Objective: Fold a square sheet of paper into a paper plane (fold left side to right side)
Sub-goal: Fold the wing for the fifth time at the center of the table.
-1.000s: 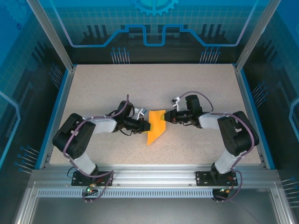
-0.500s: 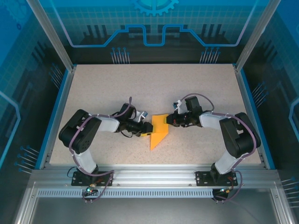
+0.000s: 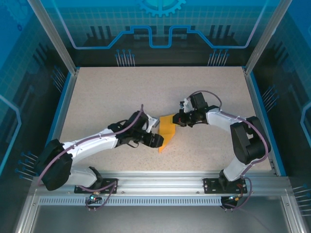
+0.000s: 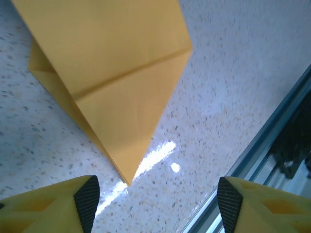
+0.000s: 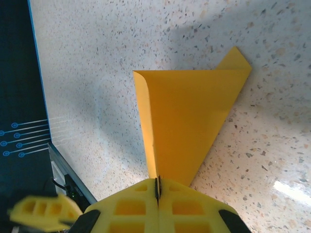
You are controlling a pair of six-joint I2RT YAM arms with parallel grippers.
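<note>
1. The speckled beige tabletop takes up the middle of the overhead shot. Its 6 o'clock edge is hidden only in short stretches behind the arm bases.
2. The left arm reaches in from 7 o'clock and the right arm from 4 o'clock.
3. The orange paper plane lies a bit toward 6 o'clock of the table's centre, with its tip pointing at 6. In the left wrist cam its top is chopped off by the frame.
4. The right gripper is at the plane's 1 o'clock edge. In its own cam the pads are clamped together on a raised fold of the plane. The pinched bit vanishes into the seam.
5. The left gripper sits at the plane's 8 o'clock, but from above I can't really read its jaws. In its wrist cam the fingers are spread wide with nothing between them. The plane's tip points at the gap, and only the fingertips make the frame.
</note>
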